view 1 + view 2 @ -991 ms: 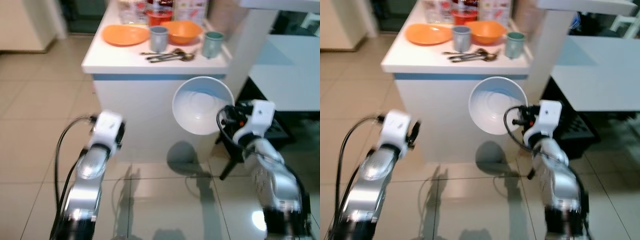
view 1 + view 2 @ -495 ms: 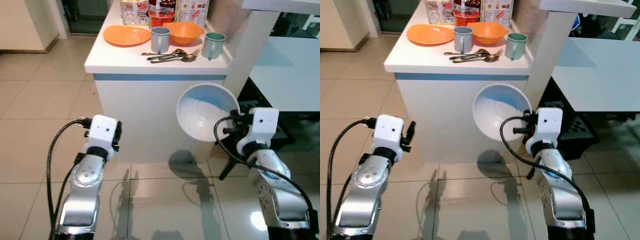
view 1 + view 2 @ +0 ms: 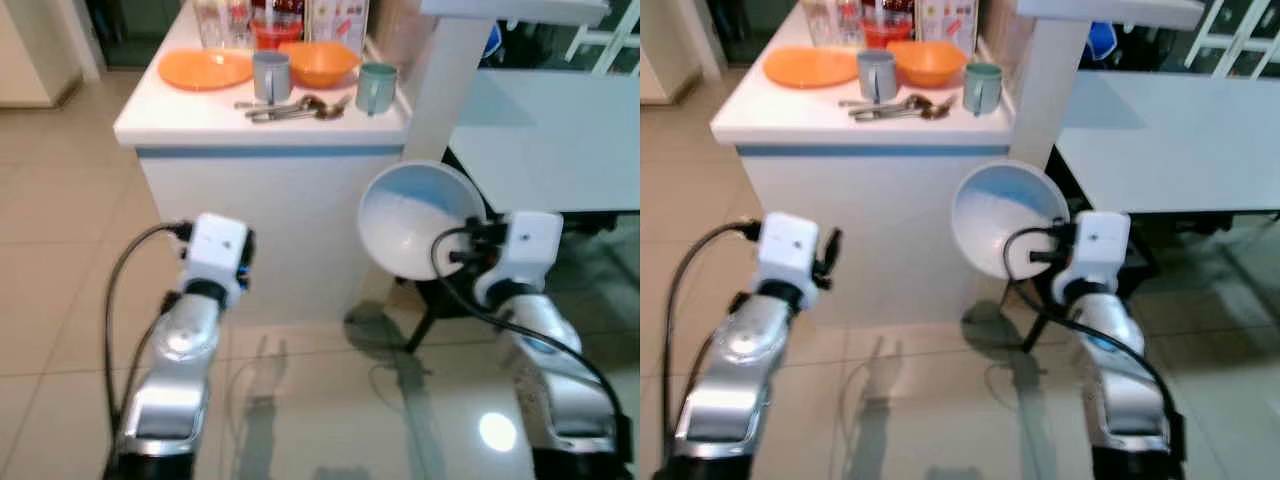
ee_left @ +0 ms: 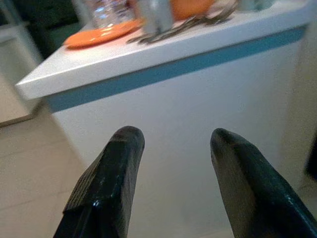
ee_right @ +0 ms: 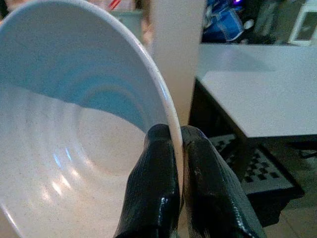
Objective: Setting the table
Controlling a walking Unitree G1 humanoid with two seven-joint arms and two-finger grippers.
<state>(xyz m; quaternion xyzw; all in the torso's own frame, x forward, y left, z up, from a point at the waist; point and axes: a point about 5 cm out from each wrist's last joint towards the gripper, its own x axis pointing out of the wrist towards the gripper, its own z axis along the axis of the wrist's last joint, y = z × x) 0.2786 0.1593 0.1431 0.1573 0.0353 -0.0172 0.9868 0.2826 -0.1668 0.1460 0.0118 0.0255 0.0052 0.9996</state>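
A white counter (image 3: 262,110) is standing ahead of me; my right gripper (image 5: 174,148) is pinching a tilted white bowl (image 3: 415,218) by its rim; my left gripper (image 4: 171,141) is hovering spread apart, holding nothing.

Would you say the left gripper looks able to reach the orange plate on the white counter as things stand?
Probably not yet. The left gripper is open but sits low, facing the white counter side, while the orange plate lies on the far part of the top. Nothing blocks it otherwise.
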